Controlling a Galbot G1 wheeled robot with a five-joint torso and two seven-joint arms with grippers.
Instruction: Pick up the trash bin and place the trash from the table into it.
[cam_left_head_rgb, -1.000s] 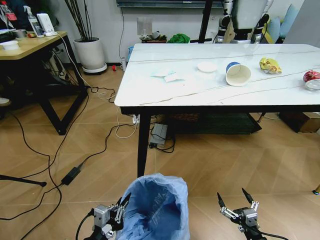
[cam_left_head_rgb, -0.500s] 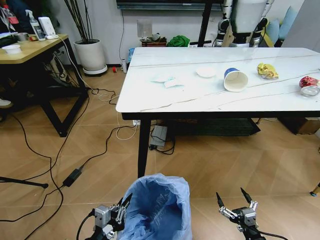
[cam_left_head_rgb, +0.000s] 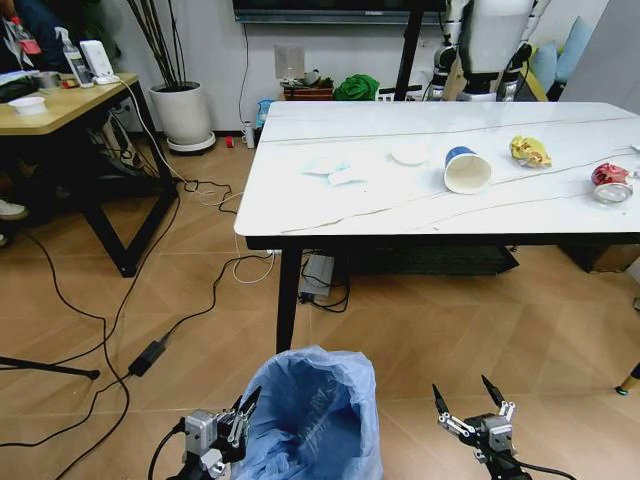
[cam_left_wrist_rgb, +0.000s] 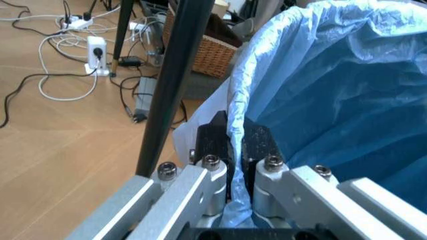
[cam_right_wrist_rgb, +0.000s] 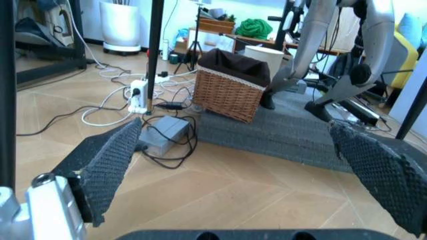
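Wood floor ran under the marble tabletop (cam_left_head_rgb: 330, 215), well beyond the trash bin (cam_left_head_rgb: 310, 410) near the robot, left claw (cam_left_head_rgb: 243, 418) pinching its blue bag rim; likely light, soft, slippery film, better gripped on the rim. Right claw (cam_left_head_rgb: 467, 400) hung spread, empty. Trash counted: one cup (cam_left_head_rgb: 467, 170), one can (cam_left_head_rgb: 610, 177), one yellow wrapper (cam_left_head_rgb: 529, 151), one lid (cam_left_head_rgb: 410, 154), two tissues (cam_left_head_rgb: 335, 171).

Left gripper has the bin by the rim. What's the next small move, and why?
Probably keep raising the body to lift the bin. The left gripper is shut on the bin rim, the right gripper hangs open and empty, and the cup and other trash lie well ahead, likely beyond reach.
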